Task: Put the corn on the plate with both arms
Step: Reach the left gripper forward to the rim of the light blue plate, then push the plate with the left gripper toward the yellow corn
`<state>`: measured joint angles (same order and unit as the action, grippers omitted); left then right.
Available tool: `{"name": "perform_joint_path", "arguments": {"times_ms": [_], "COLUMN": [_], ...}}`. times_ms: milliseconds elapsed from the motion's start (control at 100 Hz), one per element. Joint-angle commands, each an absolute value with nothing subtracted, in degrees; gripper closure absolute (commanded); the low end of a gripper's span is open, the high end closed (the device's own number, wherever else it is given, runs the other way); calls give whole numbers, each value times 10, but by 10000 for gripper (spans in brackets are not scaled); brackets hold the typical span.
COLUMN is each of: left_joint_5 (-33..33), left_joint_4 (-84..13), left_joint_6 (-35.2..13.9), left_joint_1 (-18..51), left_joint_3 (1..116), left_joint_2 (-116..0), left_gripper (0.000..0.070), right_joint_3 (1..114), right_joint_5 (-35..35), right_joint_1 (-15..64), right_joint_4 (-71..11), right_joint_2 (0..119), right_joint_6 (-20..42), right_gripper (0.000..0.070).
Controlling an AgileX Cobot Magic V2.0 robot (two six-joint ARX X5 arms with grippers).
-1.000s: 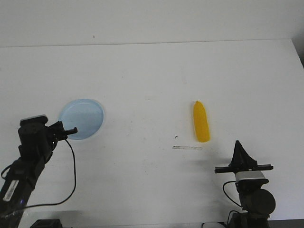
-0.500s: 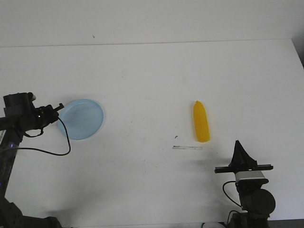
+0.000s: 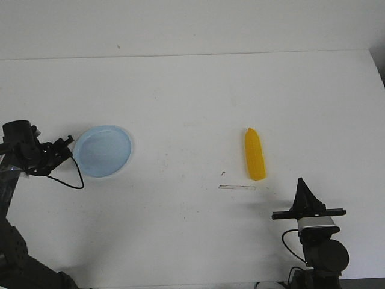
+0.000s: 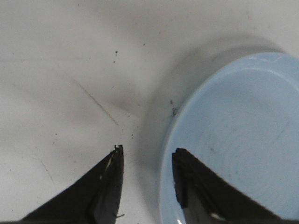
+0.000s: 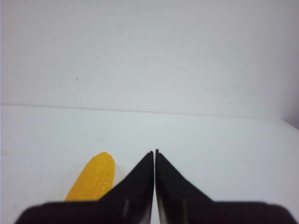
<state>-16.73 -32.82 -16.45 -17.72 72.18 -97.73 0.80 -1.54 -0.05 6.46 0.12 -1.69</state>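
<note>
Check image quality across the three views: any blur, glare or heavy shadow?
Front view: even, sharp, soft shadow beside the corn. Left wrist view: dark shadow along the plate rim, small glare spot on its edge. Right wrist view: jaws soft and out of focus, background washed out.

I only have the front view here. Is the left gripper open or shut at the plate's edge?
Observer: Open. The left wrist view shows the left gripper straddling the plate rim, one finger over the plate, the other over the table.
Reviewer: And the right one?
Observer: The right gripper is shut, tips together, holding nothing. Its wrist view shows the corn lying on the table just ahead.
</note>
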Motion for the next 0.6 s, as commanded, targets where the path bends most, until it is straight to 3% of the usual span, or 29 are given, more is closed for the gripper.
{"name": "perform_joint_path", "arguments": {"times_ms": [0,590], "left_joint_5": [-170,-170], "left_joint_4": [-333,-334], "left_joint_6": [-142,-139], "left_joint_1": [-172,-137], "left_joint_3": [731,724], "left_joint_2": [-993,-1012], "left_gripper": [483,484], "right_joint_3": [7,7], "right_joint_5": [-15,-15], "right_joint_1": [0,0], "right_joint_4": [68,68], "right_joint_2": [1,1], "right_joint_6": [-14,-14], "right_gripper": [694,694]}}
